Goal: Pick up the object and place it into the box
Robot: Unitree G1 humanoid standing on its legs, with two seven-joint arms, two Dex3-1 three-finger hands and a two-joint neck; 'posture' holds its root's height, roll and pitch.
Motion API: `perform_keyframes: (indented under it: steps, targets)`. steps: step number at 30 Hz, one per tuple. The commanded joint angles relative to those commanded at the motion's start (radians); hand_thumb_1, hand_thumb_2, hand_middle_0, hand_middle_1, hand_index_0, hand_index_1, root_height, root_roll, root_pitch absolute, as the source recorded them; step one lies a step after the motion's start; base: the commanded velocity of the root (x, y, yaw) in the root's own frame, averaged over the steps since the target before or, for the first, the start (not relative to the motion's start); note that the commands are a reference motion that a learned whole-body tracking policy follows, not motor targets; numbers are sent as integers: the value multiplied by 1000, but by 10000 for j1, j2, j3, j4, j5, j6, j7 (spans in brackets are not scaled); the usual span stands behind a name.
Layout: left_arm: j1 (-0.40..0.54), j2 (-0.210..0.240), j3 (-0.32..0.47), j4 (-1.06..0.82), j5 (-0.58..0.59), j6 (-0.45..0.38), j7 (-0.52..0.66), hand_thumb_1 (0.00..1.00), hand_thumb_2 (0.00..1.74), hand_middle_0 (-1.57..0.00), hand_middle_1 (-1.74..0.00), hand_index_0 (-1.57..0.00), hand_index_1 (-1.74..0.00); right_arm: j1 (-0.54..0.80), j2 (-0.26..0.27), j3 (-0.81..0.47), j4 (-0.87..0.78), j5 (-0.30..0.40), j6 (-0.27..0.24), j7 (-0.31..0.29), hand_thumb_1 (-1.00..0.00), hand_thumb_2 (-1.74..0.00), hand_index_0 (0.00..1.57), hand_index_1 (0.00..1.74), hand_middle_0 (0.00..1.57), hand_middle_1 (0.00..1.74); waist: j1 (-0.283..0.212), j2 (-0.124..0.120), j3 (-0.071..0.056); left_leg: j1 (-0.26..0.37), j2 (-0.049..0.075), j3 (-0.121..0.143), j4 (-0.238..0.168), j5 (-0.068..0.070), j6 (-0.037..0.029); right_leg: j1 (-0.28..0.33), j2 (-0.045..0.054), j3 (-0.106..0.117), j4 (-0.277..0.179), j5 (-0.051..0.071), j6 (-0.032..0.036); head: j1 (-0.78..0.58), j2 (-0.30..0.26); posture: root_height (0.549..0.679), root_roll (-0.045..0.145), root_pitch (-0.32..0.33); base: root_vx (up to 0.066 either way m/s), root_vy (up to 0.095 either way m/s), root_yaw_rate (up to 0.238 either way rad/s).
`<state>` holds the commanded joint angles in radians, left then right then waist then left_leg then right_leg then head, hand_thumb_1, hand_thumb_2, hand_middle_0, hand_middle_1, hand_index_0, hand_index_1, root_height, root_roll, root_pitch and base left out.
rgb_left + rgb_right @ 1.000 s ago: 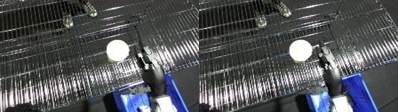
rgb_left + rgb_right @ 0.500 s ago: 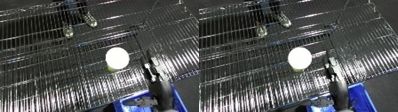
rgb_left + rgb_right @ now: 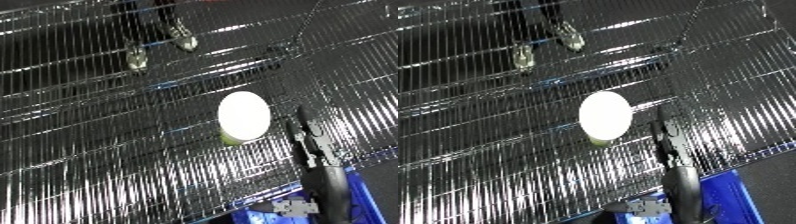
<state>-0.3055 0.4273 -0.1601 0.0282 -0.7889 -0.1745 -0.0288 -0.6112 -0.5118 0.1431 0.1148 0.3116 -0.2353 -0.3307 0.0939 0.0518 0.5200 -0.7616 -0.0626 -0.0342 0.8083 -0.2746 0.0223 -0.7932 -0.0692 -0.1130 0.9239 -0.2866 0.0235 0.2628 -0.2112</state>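
Note:
A white, rounded object (image 3: 243, 116) with a yellow-green lower edge rests on a shiny wire-mesh shelf (image 3: 98, 155). My right hand (image 3: 310, 142) reaches up from the lower right, seen edge-on, with its black fingers held straight. It stands just right of the object, with a narrow gap between them. A corner of the blue bin (image 3: 730, 199) shows at the lower right, under my right forearm. My left hand is out of view.
The wire shelf fills nearly the whole view and runs in tilted tiers. Its front edge passes close to the bin at the lower right. A thin upright wire (image 3: 302, 30) rises at the upper right.
The whole picture has shifted down, so the camera moved; less of the blue bin shows. My right hand stays close beside the object's right side.

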Motion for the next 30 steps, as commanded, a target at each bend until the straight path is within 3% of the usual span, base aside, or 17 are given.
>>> perform_keyframes:
  steps: [9,18,30]
  targets:
    - [-277,-22,-21,-58,11,25,79,1000,1740,-1570,-1740,-1570,-1740,-446,-114,49,385,188,-68,87,0,0,0,0,0,0,44,110,0,-598,-15,59,554,-217,60,-642,-2,57,548,-134,2,181,148,603,32,248,-1,16,-11]
    - [-597,73,-157,51,-107,102,52,1000,1740,-1570,-1740,-1570,-1740,-1427,-416,239,1248,512,-295,90,0,0,0,0,0,0,208,198,0,-848,-58,58,781,-323,96,-899,-56,29,748,-165,-4,441,255,599,29,256,1,8,14]
    - [-932,241,-378,183,-398,106,55,1000,1740,-1570,-1740,-1570,-1740,-2833,-700,703,2322,870,-335,158,0,0,0,0,0,0,410,359,0,-1203,-156,28,1083,-425,172,-1297,-56,17,1051,-209,-55,813,287,592,27,266,1,16,24]
